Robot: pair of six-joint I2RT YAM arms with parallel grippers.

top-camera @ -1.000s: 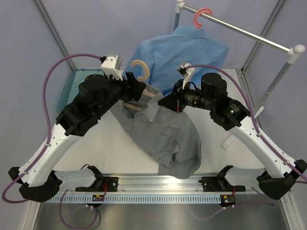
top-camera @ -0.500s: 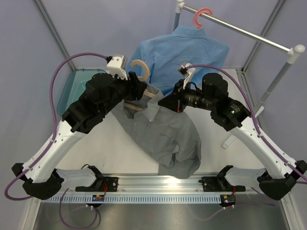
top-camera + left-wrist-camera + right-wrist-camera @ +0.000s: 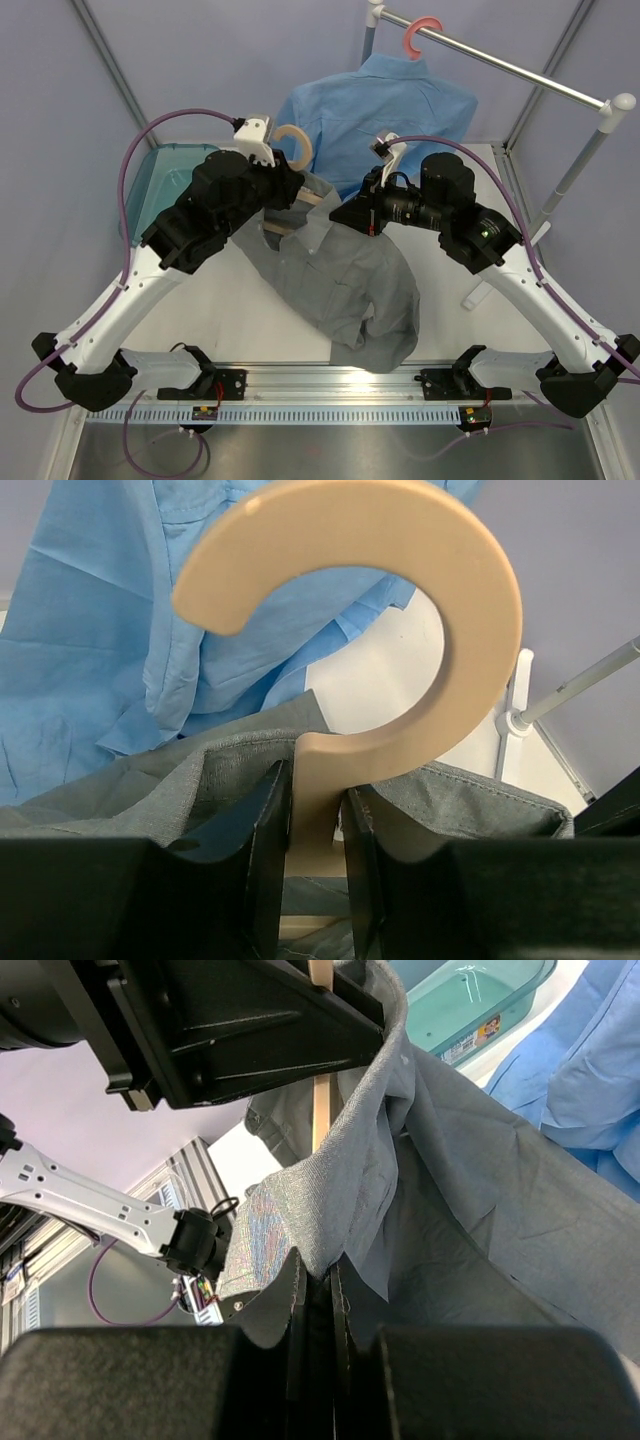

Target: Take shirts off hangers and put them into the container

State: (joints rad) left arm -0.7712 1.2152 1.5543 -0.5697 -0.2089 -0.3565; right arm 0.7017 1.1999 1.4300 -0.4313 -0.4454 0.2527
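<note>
Half-draped grey shirt (image 3: 345, 285) on tan hanger (image 3: 304, 141); blue shirt (image 3: 380, 110) hanging from pink hanger (image 3: 410, 40) behind; teal tub (image 3: 152, 185) at left.

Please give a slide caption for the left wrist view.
Left end effector clamps the neck of the pale tan wood-coloured hanger above the grey cloth shirt, light blue shirt behind.

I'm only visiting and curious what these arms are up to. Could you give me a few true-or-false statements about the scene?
1. The left gripper has a finger on each side of the neck of the tan hanger. True.
2. The grey shirt lies inside the teal tub. False: it drapes from the tan hanger onto the table, outside the tub.
3. The right gripper pinches grey shirt fabric. True.
4. The pink hanger lies on the table. False: it hooks over the rail, carrying the blue shirt.
</note>
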